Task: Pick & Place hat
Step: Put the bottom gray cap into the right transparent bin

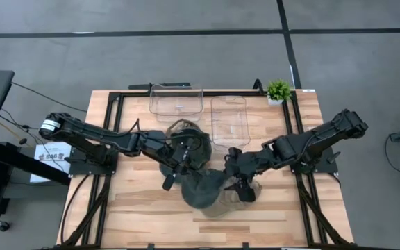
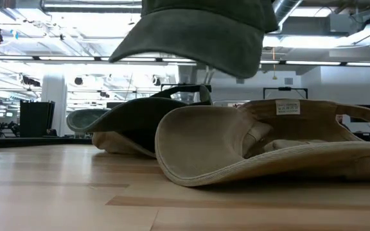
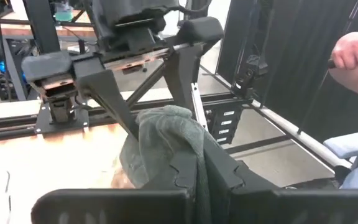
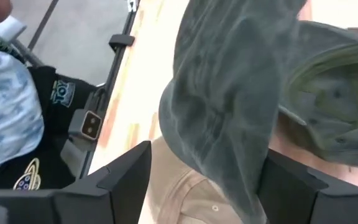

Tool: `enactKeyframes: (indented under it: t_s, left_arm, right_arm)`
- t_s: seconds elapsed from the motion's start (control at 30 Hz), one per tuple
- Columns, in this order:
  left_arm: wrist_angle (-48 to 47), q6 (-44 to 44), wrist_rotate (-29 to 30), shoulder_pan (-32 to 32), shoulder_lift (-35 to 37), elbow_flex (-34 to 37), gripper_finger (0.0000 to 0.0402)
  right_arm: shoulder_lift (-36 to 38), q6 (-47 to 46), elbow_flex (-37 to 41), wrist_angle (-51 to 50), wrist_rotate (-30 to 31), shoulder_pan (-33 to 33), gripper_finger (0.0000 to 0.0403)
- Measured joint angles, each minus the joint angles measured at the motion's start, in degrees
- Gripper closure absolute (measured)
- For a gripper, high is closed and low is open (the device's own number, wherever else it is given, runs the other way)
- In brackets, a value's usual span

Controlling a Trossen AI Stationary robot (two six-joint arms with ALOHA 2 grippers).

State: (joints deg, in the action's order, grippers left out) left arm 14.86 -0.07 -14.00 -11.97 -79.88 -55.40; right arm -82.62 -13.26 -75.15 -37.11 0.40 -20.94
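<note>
Two dark jointed arms, black cables, angular matte black fingers [image 4: 126,174]

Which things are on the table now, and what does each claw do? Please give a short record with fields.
held hat: dark green cap, lifted above the table
left claw: shut on the dark green cap
right claw: open, fingers on either side of the cap's cloth
on table: beige hat, upside down; another dark cap behind it
containers: two clear bins, far side of the table
other: small plant

high: straight down, far | low: table-level (very near) | wrists: close | shared: green cap [image 1: 203,189]
</note>
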Motion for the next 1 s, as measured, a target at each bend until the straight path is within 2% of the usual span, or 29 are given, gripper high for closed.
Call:
enactKeyframes:
  t_s: [0.17,0.4,1.0]
  left_arm:
    - [-1.42,-0.18,0.02,-0.25,0.00,0.00,0.0390]
    - [-1.77,-0.38,0.02,-0.50,0.00,0.00,0.0388]
    - [-2.02,-0.20,0.31,-0.08,0.00,0.00,0.0389]
  right_arm:
    - [0.56,2.45,0.00,0.34,2.58,1.40,0.0147]
    - [0.60,6.65,-2.00,3.32,2.67,4.56,0.0147]
    - [-2.07,11.84,-2.04,10.05,-2.00,6.49,0.0147]
